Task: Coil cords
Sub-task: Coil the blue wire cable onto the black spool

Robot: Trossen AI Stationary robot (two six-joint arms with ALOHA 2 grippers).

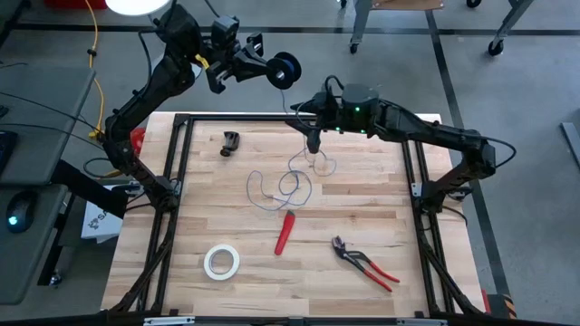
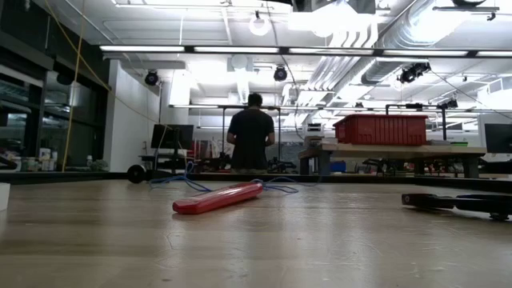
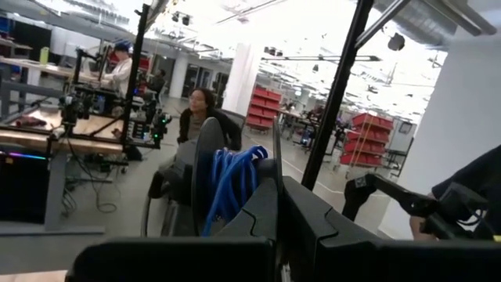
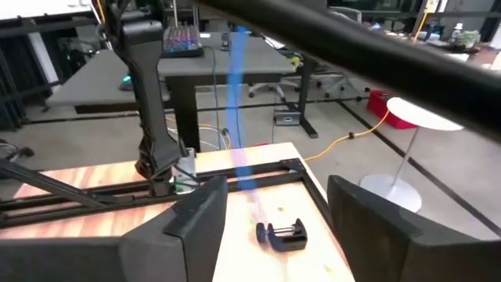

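Judging by its loose loops, the wire (image 1: 283,186) is light and floppy; best pinched near the spool (image 1: 285,70), which the left pincer (image 1: 256,65) clamps, while the right pincer (image 1: 314,145) hangs spread.

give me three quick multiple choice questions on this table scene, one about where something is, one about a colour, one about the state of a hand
1. Where is the black spool?
A. lying beside the tape roll
B. held up by the left hand beyond the table's far edge
C. lying on the pliers

2. What colour is the wire looped on the table?
A. blue
B. green
C. orange

3. How does the right hand stand?
A. shut on the red tool
B. shut on the tape roll
C. open above the wire loops

Answers:
1 B: the high view shows the left hand carrying the spool past the table frame, off the wood.
2 A: the loose loops near the table's middle are blue, matching the windings on the spool in the left wrist view.
3 C: the right wrist view shows its fingers spread apart with wire running between them, gripping nothing.
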